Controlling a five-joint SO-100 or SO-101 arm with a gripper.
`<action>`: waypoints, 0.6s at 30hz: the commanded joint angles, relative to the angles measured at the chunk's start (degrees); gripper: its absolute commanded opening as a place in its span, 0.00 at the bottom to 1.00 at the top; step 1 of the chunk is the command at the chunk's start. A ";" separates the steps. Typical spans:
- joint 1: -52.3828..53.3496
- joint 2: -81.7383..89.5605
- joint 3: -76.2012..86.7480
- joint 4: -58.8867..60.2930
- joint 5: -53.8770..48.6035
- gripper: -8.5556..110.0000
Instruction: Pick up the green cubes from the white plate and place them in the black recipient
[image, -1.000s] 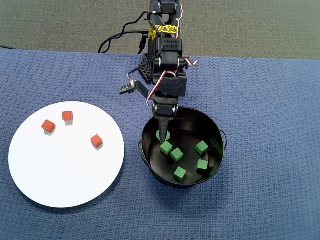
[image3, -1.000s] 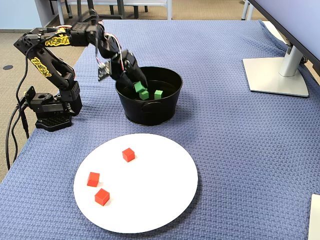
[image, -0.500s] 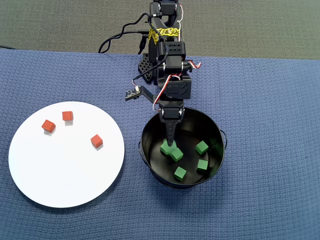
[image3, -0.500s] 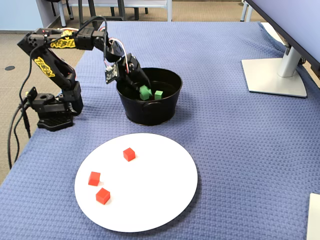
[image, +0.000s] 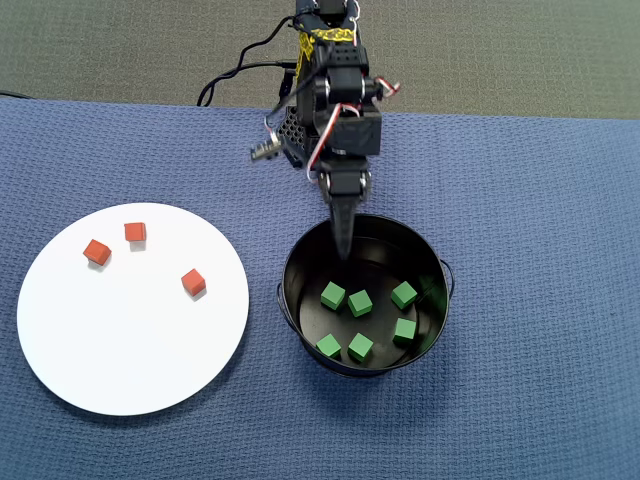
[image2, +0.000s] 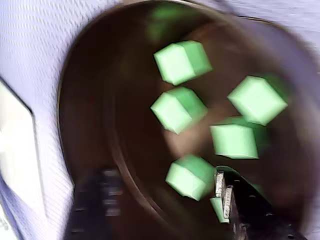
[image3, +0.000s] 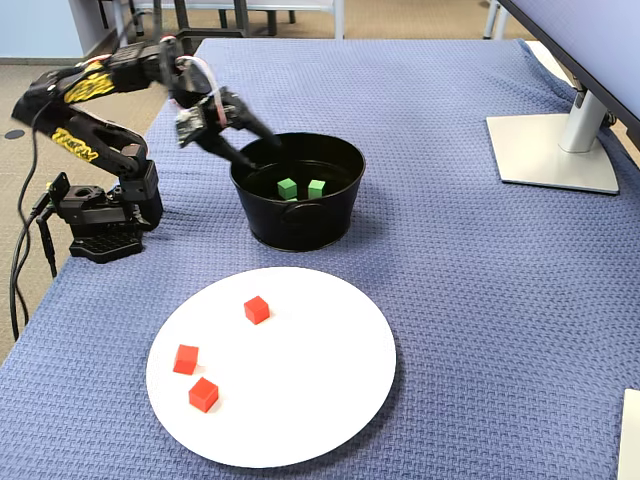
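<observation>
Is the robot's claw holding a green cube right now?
No, it holds nothing. The gripper hangs empty above the black pot's rim, and all six green cubes lie loose on the pot's bottom.

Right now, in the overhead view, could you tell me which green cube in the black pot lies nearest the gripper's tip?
The upper-left green cube, directly below the gripper; the other five in the black pot lie lower or farther right.
</observation>
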 joint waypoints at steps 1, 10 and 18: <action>3.87 12.13 3.60 4.66 -0.26 0.08; 6.94 26.72 11.43 14.50 -0.62 0.08; 13.71 28.83 22.76 12.39 -5.27 0.07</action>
